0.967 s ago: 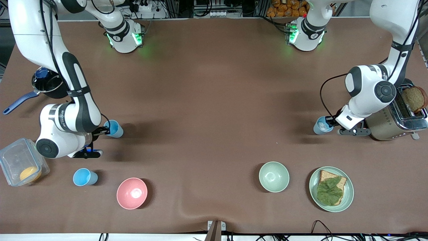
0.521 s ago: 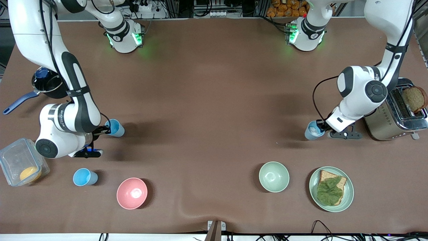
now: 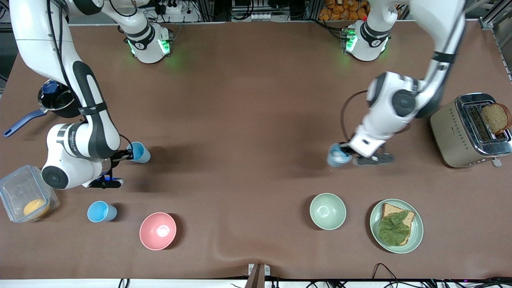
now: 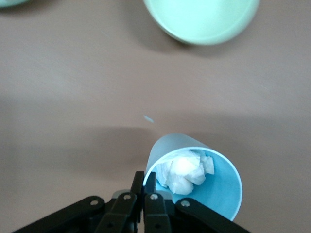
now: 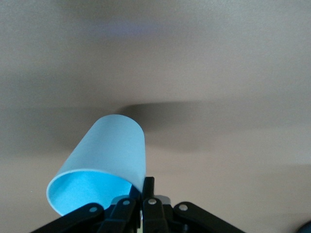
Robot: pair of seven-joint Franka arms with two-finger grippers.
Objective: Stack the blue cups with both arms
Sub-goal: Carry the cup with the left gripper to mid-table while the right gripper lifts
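Note:
My left gripper [image 3: 347, 154] is shut on the rim of a paler grey-blue cup [image 3: 337, 157] and holds it over the table between the toaster and the middle. In the left wrist view the cup [image 4: 221, 194] holds crumpled white paper [image 4: 187, 169], and my left gripper [image 4: 149, 180] pinches its wall. My right gripper [image 3: 125, 155] is shut on the rim of a bright sky-blue cup [image 3: 139, 152], held tilted at the right arm's end. It shows in the right wrist view [image 5: 107, 155] with my right gripper [image 5: 146, 187]. A third sky-blue cup [image 3: 101, 211] stands beside the pink bowl.
A pink bowl [image 3: 157, 231] and a pale green bowl [image 3: 328, 211] sit near the front camera. A plate [image 3: 375, 218] with bread and a leaf lies beside the green bowl. A toaster [image 3: 460, 132], a clear container [image 3: 12, 188] and a dark pot [image 3: 58, 100] stand at the table's ends.
My left arm has carried the grey-blue cup away from the toaster toward the middle of the table. My right arm has barely moved, its cup shifting slightly.

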